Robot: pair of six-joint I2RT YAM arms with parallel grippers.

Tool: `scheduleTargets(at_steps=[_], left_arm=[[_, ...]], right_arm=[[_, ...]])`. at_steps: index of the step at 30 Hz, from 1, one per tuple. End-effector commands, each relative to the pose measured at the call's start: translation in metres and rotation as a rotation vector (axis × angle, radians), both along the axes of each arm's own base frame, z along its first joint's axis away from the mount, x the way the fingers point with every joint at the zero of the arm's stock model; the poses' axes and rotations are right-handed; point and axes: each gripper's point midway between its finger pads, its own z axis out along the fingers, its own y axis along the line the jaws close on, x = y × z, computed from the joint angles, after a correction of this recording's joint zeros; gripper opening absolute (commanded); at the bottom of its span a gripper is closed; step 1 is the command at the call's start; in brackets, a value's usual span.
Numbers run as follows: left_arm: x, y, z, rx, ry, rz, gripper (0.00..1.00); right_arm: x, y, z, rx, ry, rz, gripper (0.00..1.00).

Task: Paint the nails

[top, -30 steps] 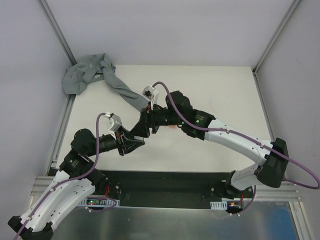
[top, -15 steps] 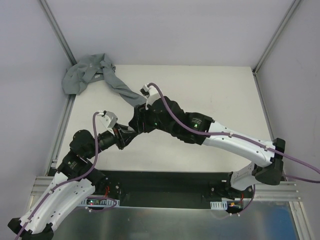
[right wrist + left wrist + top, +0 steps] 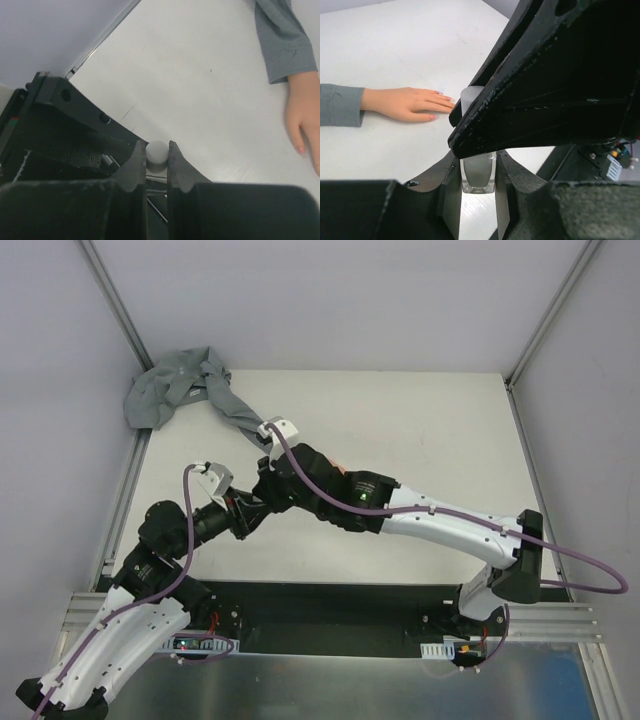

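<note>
A small clear nail-polish bottle (image 3: 479, 176) with a white cap (image 3: 471, 96) stands upright between the fingers of my left gripper (image 3: 479, 165), which is shut on it. My right gripper (image 3: 156, 150) is shut on the same white cap (image 3: 156, 152) from above. The peach mannequin hand (image 3: 407, 103) lies flat on the table left of the bottle, coming out of a grey sleeve (image 3: 337, 105). Its nails (image 3: 433, 117) point toward the bottle. The hand (image 3: 306, 112) and one nail (image 3: 300, 149) also show at the right edge of the right wrist view. In the top view both grippers meet near the bottle (image 3: 256, 504), and the right arm hides the hand.
The grey sleeve (image 3: 236, 412) runs back to a crumpled heap of grey fabric (image 3: 168, 388) in the far left corner. Metal frame rails (image 3: 120, 502) edge the white table (image 3: 420, 430). The right arm (image 3: 430, 522) stretches across the table's middle.
My right gripper has closed on the bottle cap. My left gripper has moved a little left and toward the far side of the table with the bottle.
</note>
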Motion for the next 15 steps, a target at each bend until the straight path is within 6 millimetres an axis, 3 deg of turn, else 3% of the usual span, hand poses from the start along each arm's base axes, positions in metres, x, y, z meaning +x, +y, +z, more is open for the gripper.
scheduleTargets(at_steps=[1, 2, 3, 4, 5, 8, 15], left_arm=[[-0.033, -0.020, 0.038, -0.086, -0.055, -0.211, 0.00], [-0.043, -0.025, 0.049, -0.114, -0.088, -0.277, 0.00], [-0.055, -0.031, 0.047, -0.125, -0.083, -0.362, 0.00], [-0.078, -0.038, 0.047, -0.141, -0.050, -0.506, 0.00], [-0.089, -0.041, 0.057, -0.167, -0.096, -0.582, 0.00], [-0.106, -0.045, 0.052, -0.192, -0.045, -0.714, 0.00], [-0.083, -0.044, 0.052, -0.172, -0.101, -0.578, 0.00]], right_arm=[[-0.024, -0.006, 0.031, 0.068, -0.138, 0.333, 0.01], [-0.046, -0.010, 0.009, 0.070, -0.107, 0.520, 0.00], [-0.048, -0.012, 0.026, 0.192, -0.128, 0.661, 0.00], [-0.092, -0.025, 0.037, 0.323, 0.014, 0.924, 0.00], [-0.092, -0.031, 0.040, 0.372, 0.056, 0.974, 0.00], [-0.096, -0.048, 0.038, 0.349, 0.078, 1.005, 0.00], [-0.081, -0.050, 0.039, 0.381, 0.088, 0.883, 0.01]])
